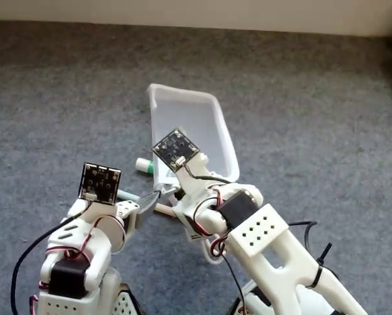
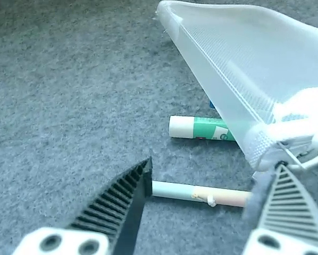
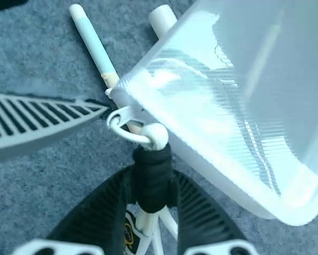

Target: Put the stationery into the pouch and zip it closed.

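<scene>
A translucent white mesh pouch lies on the grey carpet, tilted up at its near corner. My right gripper is shut on the black zipper pull at that corner. A light-blue pen with a beige end lies just beside the pouch, between the fingers of my open left gripper, which hovers a little above it. A green glue stick with a white cap lies partly under the pouch's edge. The pen and the glue stick's cap also show past the pouch.
Grey carpet covers the whole work area, with open room to the left, right and far side of the pouch. A pale wall strip runs along the far edge. The two arms stand close together near the pouch's corner.
</scene>
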`<state>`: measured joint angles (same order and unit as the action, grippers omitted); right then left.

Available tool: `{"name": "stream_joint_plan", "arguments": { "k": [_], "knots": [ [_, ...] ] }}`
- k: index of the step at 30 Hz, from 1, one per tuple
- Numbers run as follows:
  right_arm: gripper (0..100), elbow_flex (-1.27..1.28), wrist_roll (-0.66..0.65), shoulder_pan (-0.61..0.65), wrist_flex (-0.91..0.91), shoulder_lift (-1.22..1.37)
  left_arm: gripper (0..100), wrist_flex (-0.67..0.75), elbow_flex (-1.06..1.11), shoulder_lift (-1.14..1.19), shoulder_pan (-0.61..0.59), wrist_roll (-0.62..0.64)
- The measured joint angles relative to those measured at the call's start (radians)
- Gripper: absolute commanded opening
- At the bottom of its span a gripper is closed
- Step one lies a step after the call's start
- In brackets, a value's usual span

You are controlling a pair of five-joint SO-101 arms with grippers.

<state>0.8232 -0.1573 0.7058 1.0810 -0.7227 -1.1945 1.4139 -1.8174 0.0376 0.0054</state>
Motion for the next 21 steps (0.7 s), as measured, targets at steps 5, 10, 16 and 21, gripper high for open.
{"name": "stream_joint_plan", "arguments": {
  "k": [5, 10, 16, 21],
  "knots": [
    [0.5, 0.000, 0.000, 0.000, 0.000, 0.000, 33, 0.095, 0.077, 0.006, 0.000, -0.021],
    [0.5, 0.000, 0.000, 0.000, 0.000, 0.000, 32, 0.135, 0.095, 0.006, 0.000, -0.021],
    [0.5, 0.000, 0.000, 0.000, 0.000, 0.000, 26, 0.158, 0.095, 0.006, 0.003, -0.009],
    [0.5, 0.000, 0.000, 0.000, 0.000, 0.000, 24, 0.210, 0.127, 0.006, 0.005, -0.009]
  ]
}}
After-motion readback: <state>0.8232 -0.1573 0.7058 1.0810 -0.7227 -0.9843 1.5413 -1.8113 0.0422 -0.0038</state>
